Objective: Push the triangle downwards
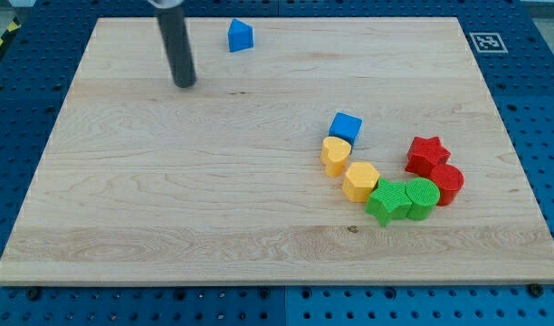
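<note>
- Blue triangle [240,35], the block the task names, sits alone near the top edge of the wooden board [168,208], a little left of centre in the view.
- My tip [184,83] rests on the board at about 8 o'clock from the triangle, near it but clearly apart; nothing touches.
- No claw exists on this arm, only the dark rod, so there is nothing to open, close or grip.
- Well away, toward 4 o'clock from the triangle, the other blocks cluster: a blue cube [346,127], a yellow block [335,155] just below it, and a yellow hexagon [360,181] at 5 o'clock from that.
- Further along that arc lie a green star [386,201], a green cylinder [422,198], a red cylinder [446,184] and a red star [427,154].
- Judging the step: this looks like the approach, with the push not yet begun.
- Next, the tip should probably go round to the triangle's 12 o'clock side, where little board remains, then drive toward 6 o'clock.
- An off-centre contact could spin the triangle sideways instead of sending it straight down.
</note>
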`<action>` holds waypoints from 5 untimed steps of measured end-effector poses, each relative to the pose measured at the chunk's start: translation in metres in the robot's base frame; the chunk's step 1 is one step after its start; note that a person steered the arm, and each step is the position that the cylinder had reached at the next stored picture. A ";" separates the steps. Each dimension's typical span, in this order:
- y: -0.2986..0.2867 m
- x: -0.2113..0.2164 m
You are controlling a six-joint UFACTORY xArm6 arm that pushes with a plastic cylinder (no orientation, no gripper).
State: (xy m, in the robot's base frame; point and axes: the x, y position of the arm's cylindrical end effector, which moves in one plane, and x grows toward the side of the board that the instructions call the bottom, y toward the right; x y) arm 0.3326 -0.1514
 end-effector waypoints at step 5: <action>-0.050 -0.103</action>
State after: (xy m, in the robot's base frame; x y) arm 0.2293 -0.2009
